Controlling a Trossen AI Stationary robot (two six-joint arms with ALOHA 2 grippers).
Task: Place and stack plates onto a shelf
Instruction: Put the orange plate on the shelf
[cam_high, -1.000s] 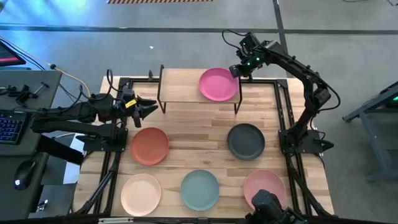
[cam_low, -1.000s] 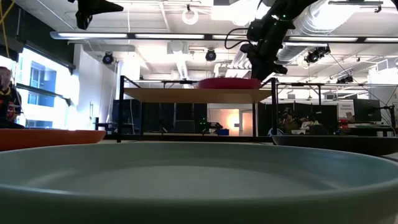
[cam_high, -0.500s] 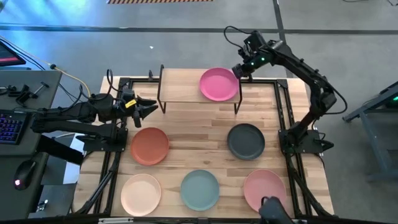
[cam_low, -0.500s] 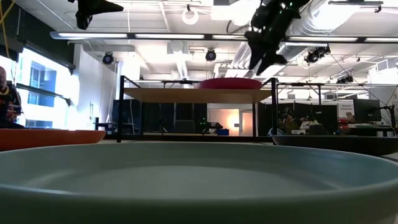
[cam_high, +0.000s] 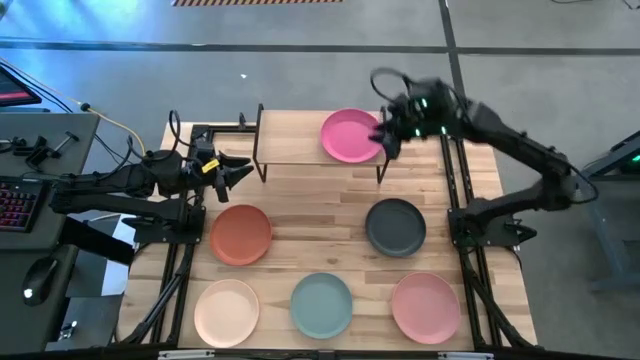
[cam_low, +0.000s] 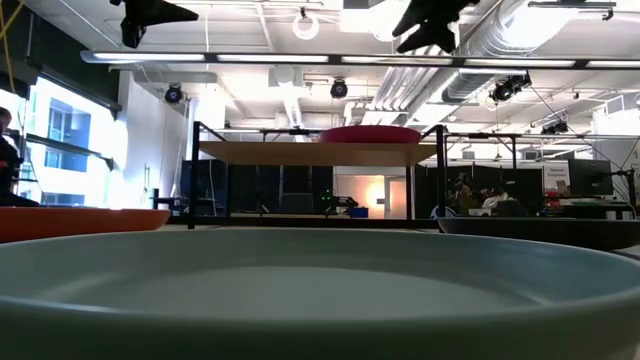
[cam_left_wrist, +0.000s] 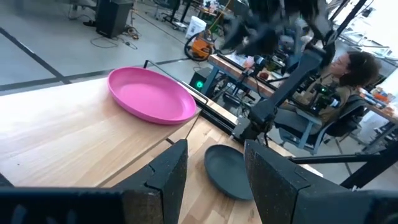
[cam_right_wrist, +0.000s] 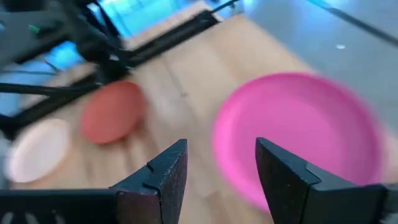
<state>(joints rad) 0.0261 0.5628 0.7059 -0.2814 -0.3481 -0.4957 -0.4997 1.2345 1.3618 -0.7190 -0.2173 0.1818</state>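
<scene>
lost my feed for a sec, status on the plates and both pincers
Right pincer open, empty, above shelf's right end. Left pincer open, idle at table's left edge. Magenta plate on shelf; five plates on the table. Nothing in the way.

You've got one plate (cam_high: 351, 136) on the shelf's (cam_high: 290, 138) right half; five more plates sit on the table (cam_high: 300, 236) in front, two then three.

No legible text or labels anywhere.
</scene>
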